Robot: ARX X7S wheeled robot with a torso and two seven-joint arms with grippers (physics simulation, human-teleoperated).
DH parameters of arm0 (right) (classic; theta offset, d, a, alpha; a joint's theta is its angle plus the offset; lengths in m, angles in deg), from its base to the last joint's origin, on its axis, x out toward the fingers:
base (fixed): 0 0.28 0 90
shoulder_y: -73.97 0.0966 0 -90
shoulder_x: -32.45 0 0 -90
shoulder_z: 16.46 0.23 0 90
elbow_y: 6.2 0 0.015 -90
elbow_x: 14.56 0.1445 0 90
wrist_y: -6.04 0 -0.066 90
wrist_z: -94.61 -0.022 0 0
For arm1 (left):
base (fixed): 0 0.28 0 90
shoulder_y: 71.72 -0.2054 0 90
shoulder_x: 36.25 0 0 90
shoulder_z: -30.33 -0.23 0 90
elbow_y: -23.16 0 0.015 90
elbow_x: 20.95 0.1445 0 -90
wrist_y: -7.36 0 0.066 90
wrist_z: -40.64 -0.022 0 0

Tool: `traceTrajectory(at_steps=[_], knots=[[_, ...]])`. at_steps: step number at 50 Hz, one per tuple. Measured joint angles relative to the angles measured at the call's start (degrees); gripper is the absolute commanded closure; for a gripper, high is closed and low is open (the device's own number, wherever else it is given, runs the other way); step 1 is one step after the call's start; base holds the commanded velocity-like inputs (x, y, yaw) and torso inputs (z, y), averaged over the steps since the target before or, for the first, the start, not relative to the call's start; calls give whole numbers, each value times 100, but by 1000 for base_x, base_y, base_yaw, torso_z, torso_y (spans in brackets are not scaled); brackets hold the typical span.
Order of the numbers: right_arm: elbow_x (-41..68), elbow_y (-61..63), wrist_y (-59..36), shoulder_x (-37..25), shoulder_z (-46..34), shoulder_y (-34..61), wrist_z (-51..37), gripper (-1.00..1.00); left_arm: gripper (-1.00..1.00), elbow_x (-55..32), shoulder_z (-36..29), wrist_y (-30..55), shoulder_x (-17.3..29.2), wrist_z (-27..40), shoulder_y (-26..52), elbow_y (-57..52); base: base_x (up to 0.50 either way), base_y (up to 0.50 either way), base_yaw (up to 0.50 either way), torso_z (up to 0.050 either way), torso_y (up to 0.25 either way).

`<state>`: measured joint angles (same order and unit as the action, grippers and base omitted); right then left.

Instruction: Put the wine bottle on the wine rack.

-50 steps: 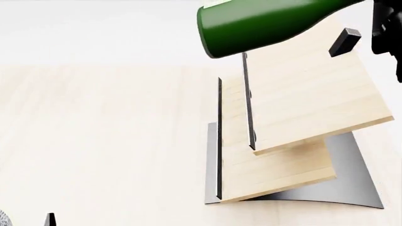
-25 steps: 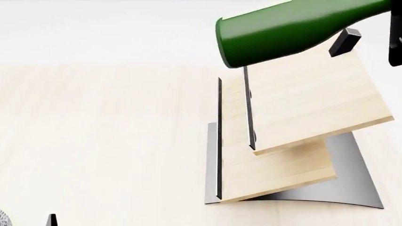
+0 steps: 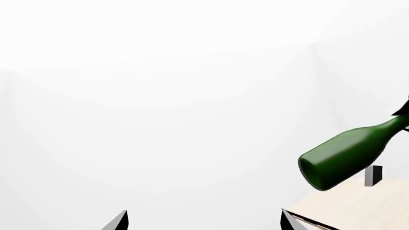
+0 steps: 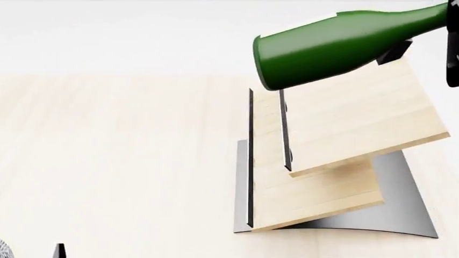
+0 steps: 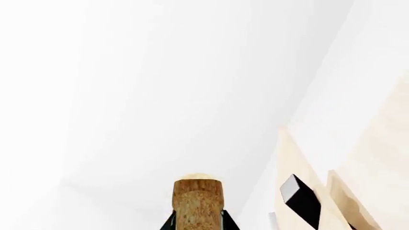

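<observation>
The wine bottle is dark green and lies almost level in the air, base to the left, neck to the right. It hangs just above the top board of the wine rack, near a black peg. My right gripper shows at the right edge and holds the neck. In the right wrist view its black fingers are shut on the bottle's tan cork end. My left gripper is open and empty, away from the bottle.
The rack has two slanted light wood tiers on a curved grey metal base, standing on a pale wood tabletop. A small dark tip shows at the lower left edge of the head view. White walls lie behind.
The bottle has moved right and a little lower, levelling out over the rack's top board. The rack and left gripper have not moved.
</observation>
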<state>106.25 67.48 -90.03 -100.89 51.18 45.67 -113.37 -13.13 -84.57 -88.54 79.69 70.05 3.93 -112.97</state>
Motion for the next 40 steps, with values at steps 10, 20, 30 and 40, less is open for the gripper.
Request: traceTrajectory(at_steps=[10, 20, 30, 40], knots=[[-16, 31, -100, -145, 11, -43, 50, 100, -100, -1, -15, 9, 6, 6, 10, 2, 0, 0, 0, 0, 0], [-19, 124, -161, -259, 32, -104, 57, 100, -100, 1, -26, 6, 15, 18, 12, 12, 0, 0, 0, 1, 1], [-30, 118, -181, -318, 50, -169, 102, 100, -100, 5, -41, 5, 19, 29, 21, 28, 0, 0, 0, 0, 1], [-58, 55, -196, -324, 45, -225, 179, 100, -100, 13, -57, 0, 25, 42, 21, 38, 0, 0, 0, 0, 0]])
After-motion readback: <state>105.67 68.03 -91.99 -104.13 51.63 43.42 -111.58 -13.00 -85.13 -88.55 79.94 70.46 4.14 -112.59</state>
